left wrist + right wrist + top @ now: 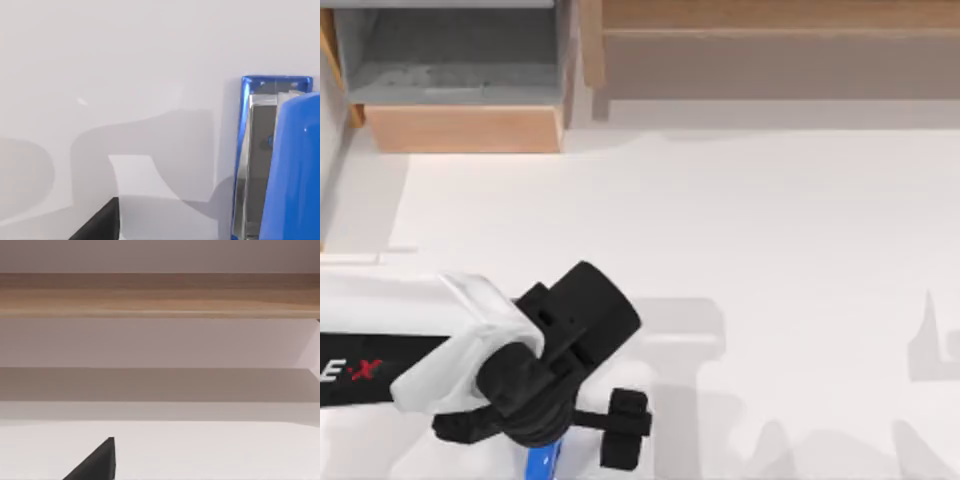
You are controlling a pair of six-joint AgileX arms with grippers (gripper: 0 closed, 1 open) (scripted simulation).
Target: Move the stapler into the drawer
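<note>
The blue stapler (542,460) lies on the white table at the front left, mostly hidden under my left arm. My left gripper (542,430) hangs over it, open, with one black finger on each side of it. In the left wrist view the stapler (280,165) shows its blue body and silver strip, apart from one black fingertip (97,226). The drawer (465,128) stands pulled out at the back left, with a tan front panel and a bare grey floor. In the right wrist view one dark fingertip (97,462) sits off-centre, facing the shelf.
A long wooden shelf (770,50) with a brownish-grey recess runs along the back right, beside the drawer; it is seen again as the shelf (160,295) in the right wrist view. Bare white table (740,220) lies between the stapler and the drawer.
</note>
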